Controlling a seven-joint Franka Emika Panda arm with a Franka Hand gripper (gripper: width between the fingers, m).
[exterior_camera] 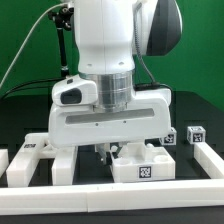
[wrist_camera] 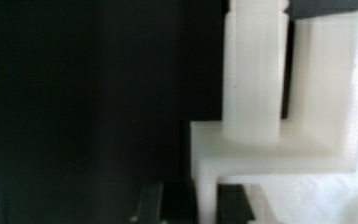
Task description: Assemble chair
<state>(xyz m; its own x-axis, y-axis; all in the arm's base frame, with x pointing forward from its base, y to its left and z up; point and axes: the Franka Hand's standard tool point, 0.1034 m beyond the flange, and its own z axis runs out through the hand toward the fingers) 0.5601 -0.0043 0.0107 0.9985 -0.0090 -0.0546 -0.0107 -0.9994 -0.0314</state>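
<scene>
Broadly, a green backdrop [exterior_camera: 200, 80] is closing off the room at twelve o'clock in the exterior view, and the white robot arm [exterior_camera: 105, 40] is filling the middle above the black desk [exterior_camera: 190, 162], edged at six by a low white rail [exterior_camera: 110, 192]. Loose chair panels and legs [exterior_camera: 62, 165] are lying at eight o'clock, a tagged slotted chair block [exterior_camera: 145, 165] at five, two small cubes [exterior_camera: 172, 138] at three. The claw [exterior_camera: 103, 152] is hanging with its tips closed on the slotted block's left wall. That block is extending from it toward four o'clock, long axis seemingly running nine-to-three.
</scene>
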